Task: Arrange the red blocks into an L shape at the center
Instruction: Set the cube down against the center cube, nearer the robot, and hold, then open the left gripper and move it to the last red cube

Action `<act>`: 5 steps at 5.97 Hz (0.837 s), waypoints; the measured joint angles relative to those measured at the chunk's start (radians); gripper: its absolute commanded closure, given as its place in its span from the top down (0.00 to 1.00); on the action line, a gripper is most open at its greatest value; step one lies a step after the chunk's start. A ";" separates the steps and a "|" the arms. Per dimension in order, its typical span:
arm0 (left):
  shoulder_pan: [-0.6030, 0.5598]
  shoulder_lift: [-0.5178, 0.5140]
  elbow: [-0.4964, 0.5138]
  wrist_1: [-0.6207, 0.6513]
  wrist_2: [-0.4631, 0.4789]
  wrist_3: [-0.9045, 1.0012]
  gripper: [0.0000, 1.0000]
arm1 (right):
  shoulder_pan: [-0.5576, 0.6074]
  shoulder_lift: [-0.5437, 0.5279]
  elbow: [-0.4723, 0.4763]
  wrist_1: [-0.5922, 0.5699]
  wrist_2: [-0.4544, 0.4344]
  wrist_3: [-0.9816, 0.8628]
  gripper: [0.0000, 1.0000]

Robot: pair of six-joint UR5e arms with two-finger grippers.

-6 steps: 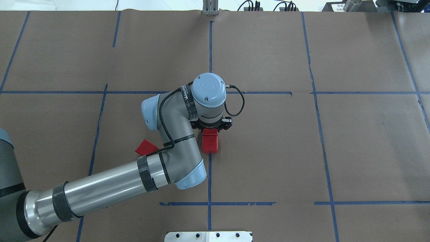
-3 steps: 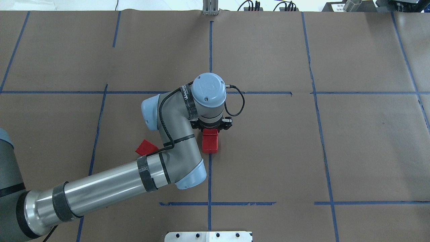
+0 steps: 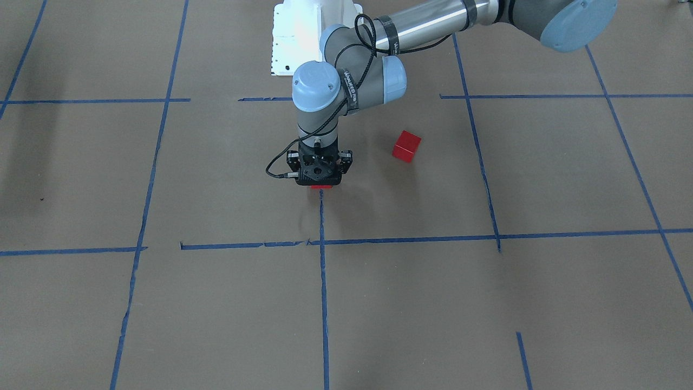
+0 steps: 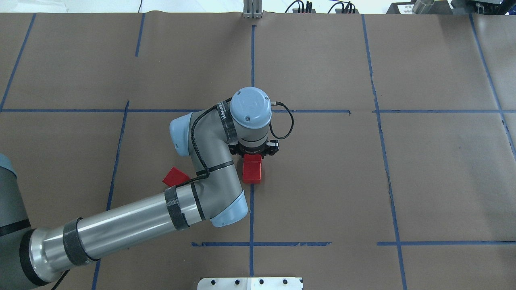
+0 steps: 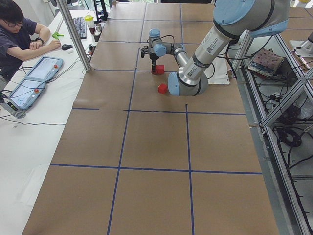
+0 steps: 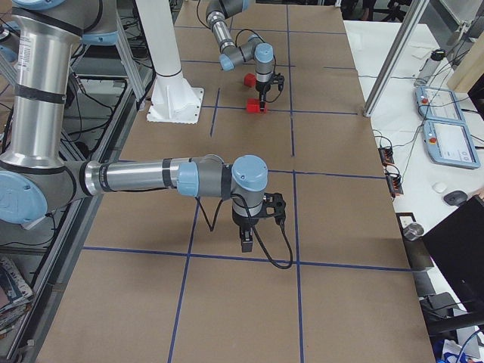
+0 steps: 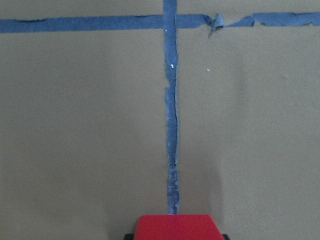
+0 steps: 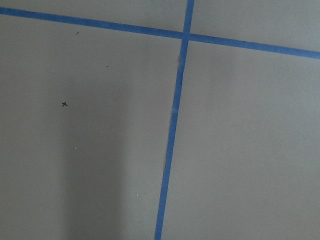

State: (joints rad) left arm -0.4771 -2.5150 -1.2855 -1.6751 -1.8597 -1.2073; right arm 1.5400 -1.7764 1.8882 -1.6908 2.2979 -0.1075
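My left gripper [image 4: 253, 157] points straight down at the center [image 4: 290, 173], on the blue tape line [image 4: 252, 209]. Its fingers hug both sides of a red block [image 7: 175, 227], which shows as a thin red strip under the gripper [image 3: 321, 187] from the front. A red shape [image 4: 252, 172], longer than one cube, reaches from the gripper towards me; it looks like two red blocks in a row [image 6: 257, 106]. Another red block [image 4: 174, 176] lies apart, turned, beside the left forearm. My right gripper [image 6: 246, 240] hangs over bare paper far off; whether it is open or shut I cannot tell.
The white base plate [image 4: 250, 283] sits at the table's near edge. Blue tape lines [image 3: 325, 241] divide the brown paper into squares. A person [image 5: 19, 34] sits at a side table with teach pendants [image 6: 446, 132] beyond the far edge.
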 measured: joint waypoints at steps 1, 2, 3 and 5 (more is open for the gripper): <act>0.000 0.000 0.000 0.000 -0.001 0.000 0.67 | 0.000 0.000 0.001 0.000 0.000 0.000 1.00; 0.000 -0.001 -0.001 0.000 -0.001 0.000 0.88 | 0.000 0.000 0.001 -0.001 0.000 -0.001 1.00; 0.000 -0.002 -0.003 0.000 -0.001 0.003 1.00 | 0.000 0.000 0.001 -0.001 0.000 -0.001 1.00; -0.024 -0.003 -0.026 0.006 -0.016 0.012 1.00 | -0.001 0.000 0.001 -0.001 0.000 -0.001 1.00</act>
State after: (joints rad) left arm -0.5011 -2.5176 -1.3117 -1.6686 -1.8755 -1.1952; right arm 1.5393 -1.7764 1.8896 -1.6916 2.2979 -0.1082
